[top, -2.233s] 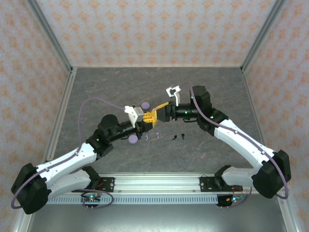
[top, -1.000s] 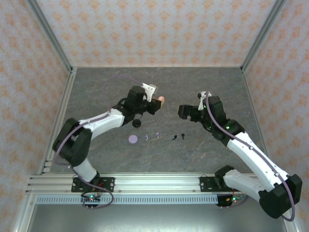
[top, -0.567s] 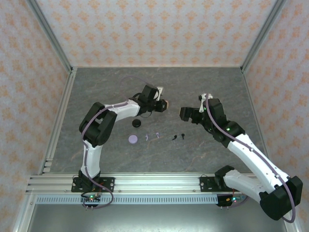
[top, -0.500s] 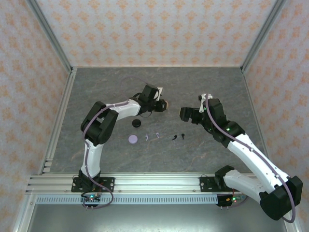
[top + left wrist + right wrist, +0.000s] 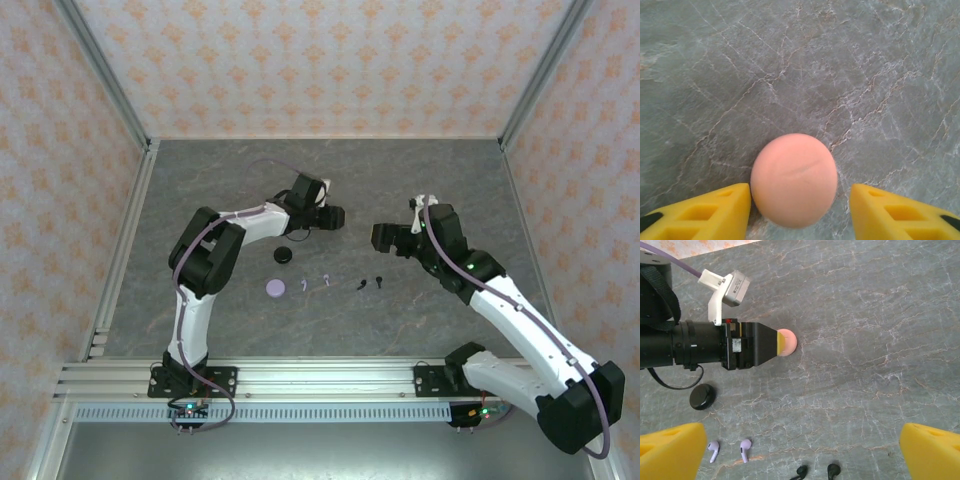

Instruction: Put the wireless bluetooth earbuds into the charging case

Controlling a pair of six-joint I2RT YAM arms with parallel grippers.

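The fingers [image 5: 710,212] of your left gripper [image 5: 800,194] stand parted on either side of the round pink case [image 5: 793,179], which lies flat on the stone-patterned table [image 5: 840,60]. One finger is just beside the case, the other is clear of it, and nothing is gripped. Your right gripper [image 5: 803,434] hangs with its fingers [image 5: 670,452] spread wide and empty, facing the left gripper across the pink case.

The earbuds lie loose on the table, nearer the arm bases than either gripper. Two lavender earbuds [image 5: 713,450] sit side by side, stems pointing back toward the right wrist camera. Two black earbuds [image 5: 832,470] lie just beside them, too small for you to read how they are turned. Seen from above, the black pair is nearest your right gripper.

The black case [image 5: 702,396] sits between the left gripper and the lavender pair, and the lavender case [image 5: 275,288] is just left of that pair. All three cases look shut, so their contents are hidden. You will probably need one opened before any earbud goes in.
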